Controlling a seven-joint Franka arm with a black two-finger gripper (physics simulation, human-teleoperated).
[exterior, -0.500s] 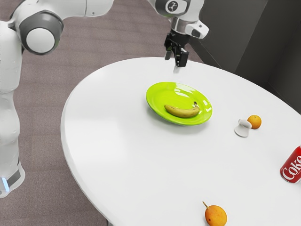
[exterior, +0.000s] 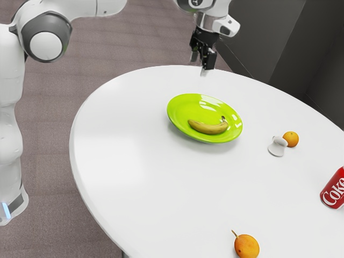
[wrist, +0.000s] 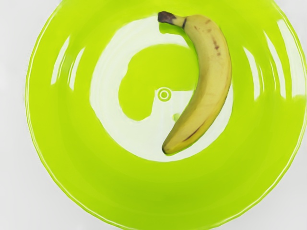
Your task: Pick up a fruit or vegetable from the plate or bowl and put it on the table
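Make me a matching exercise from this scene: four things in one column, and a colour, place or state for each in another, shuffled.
Column one:
1. Banana
2. Plate
3. Drink can
4. End effector

Column two:
A. Red with white lettering
B. In the air, holding nothing
C. Lying on the plate
D. Bright green

Pairs: 1-C, 2-D, 3-A, 4-B

Some indoor place (exact kind unclear): round white table (exterior: 134,177), brownish floor (exterior: 123,40), dark wall (exterior: 263,32).

An orange (exterior: 291,139) sits beside a white object (exterior: 277,149), with a Coke can (exterior: 334,192) and stemmed fruit (exterior: 247,247) well apart.
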